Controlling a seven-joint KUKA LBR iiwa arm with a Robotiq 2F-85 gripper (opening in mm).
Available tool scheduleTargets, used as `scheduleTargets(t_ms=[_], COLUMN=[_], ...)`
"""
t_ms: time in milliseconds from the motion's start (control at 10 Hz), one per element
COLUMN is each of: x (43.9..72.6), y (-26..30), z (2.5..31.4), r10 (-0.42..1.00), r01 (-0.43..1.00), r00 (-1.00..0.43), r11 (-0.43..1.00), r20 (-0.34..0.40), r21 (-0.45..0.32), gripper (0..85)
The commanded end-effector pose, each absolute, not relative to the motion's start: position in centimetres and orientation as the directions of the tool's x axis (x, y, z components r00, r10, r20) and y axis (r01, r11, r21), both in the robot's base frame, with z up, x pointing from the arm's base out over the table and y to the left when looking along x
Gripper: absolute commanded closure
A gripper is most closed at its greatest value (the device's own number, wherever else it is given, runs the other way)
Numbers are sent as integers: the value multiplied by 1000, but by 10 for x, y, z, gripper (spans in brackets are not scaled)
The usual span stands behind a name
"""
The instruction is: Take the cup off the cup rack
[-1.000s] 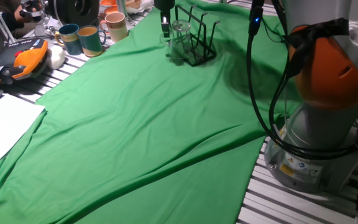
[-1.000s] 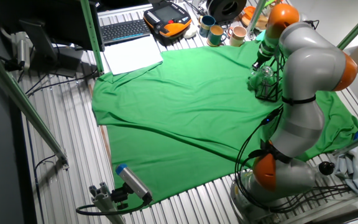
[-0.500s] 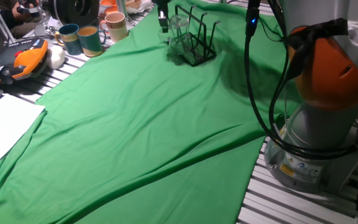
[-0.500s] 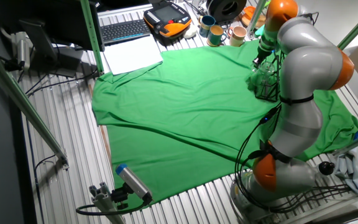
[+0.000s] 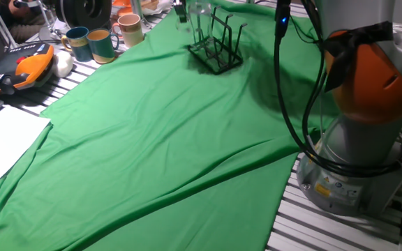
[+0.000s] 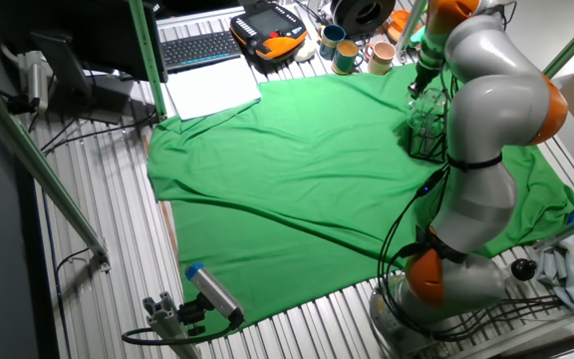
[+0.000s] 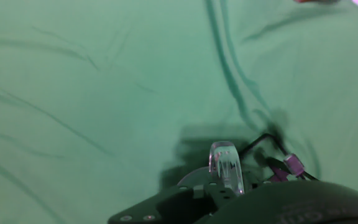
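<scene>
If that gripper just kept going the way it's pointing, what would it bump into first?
Probably the green cloth: the hand view looks down past the gripper onto it. The cup rack seems off to one side, though depth is unclear.

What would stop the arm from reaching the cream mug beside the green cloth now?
Probably yes for reaching, no for grasping. The cream mug stands near the raised gripper, and nothing seems to stand between them. But the fingers appear shut on the cup, held above the cup rack.
</scene>
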State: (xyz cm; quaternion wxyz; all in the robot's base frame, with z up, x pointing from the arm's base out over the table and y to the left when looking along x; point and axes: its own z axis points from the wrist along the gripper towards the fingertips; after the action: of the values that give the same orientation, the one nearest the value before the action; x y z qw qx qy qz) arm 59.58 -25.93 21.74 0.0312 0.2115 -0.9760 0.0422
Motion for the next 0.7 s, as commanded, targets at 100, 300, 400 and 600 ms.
scheduleTargets(t_ms=[100,300,400,600], x=[600,604,606,606], y=[-255,-248,-241,-218], z=[234,251,258,266], r10=[-406,-396,-381,-319], r01=[-413,-406,-392,-328], r00=[-909,-911,-917,-942], r11=[908,911,917,941], r20=[97,115,120,102], r21=[-71,-76,-81,-86], gripper=[680,680,680,680])
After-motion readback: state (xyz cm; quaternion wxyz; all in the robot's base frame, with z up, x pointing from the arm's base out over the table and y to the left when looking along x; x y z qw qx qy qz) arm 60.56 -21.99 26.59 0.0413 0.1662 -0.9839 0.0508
